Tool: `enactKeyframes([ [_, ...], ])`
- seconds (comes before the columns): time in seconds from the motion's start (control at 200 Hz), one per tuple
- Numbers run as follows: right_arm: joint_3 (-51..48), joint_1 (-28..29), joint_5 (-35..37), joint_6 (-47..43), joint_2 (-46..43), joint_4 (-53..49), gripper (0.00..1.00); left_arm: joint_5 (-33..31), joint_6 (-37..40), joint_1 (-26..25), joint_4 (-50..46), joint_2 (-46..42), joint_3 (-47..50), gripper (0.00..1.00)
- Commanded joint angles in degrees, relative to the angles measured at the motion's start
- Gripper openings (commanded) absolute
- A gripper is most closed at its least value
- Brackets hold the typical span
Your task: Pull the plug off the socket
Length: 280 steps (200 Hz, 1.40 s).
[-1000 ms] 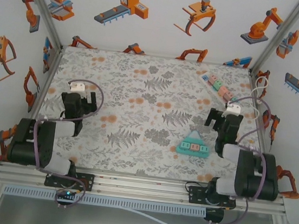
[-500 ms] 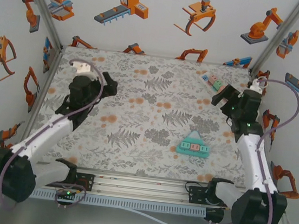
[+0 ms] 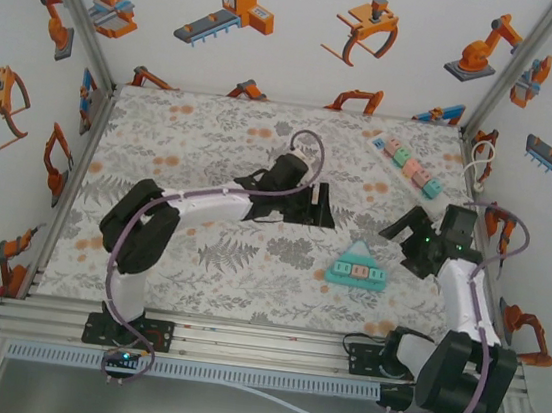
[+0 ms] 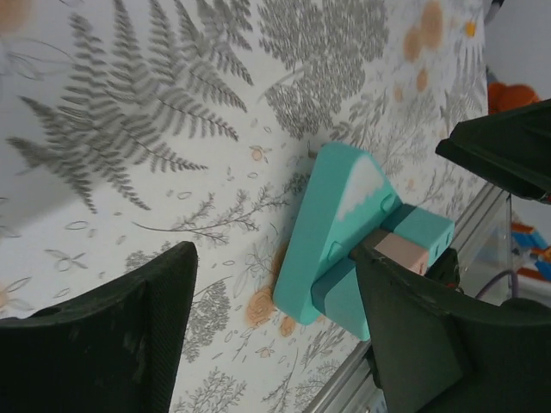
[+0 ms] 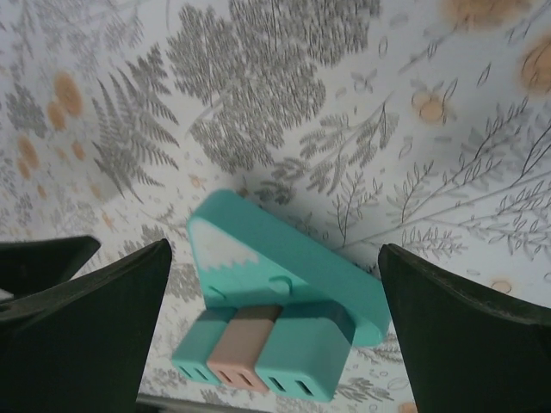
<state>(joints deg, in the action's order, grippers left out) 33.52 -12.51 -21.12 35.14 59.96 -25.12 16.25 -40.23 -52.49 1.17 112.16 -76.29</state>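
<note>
1. Floral table: the socket lies flat on it, so I'd expect any pull to run upward rather than along the surface.
2. Left gripper: arm reaches across and sits beyond and left of the socket, apart from it. Fingers are parted with nothing between them. The socket shows through the gap, which looks like lining up.
3. Right gripper: just right of the socket and slightly beyond it, not touching. Fingers are spread wide and empty. The two grippers flank the socket, probably so one pins the body while the other pulls.
4. Teal triangular socket: white-capped tip points away from the arm bases, and its base edge faces them.
5. Pink plug: seated in the socket's top face, near its base edge, between two teal plugs. All three are fully in and untouched.
</note>
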Motion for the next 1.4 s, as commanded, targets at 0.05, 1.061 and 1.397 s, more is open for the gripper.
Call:
enactKeyframes([
  [0.05, -5.04, -0.21, -7.05, 1.07, -0.73, 1.40, 0.78, 4.67, -0.97, -2.16, -0.84, 4.83, -5.31, 0.65],
  [1.061, -0.87, 37.57, 0.42, 14.28, 20.77, 28.99, 0.55, -8.31, -2.29, 0.35, -10.08, -15.72, 21.17, 0.46],
  [1.397, 7.85, 47.63, 1.58, 19.00, 32.74, 35.18, 0.53, -11.10, -2.99, 4.29, -11.69, -20.43, 25.53, 0.48],
])
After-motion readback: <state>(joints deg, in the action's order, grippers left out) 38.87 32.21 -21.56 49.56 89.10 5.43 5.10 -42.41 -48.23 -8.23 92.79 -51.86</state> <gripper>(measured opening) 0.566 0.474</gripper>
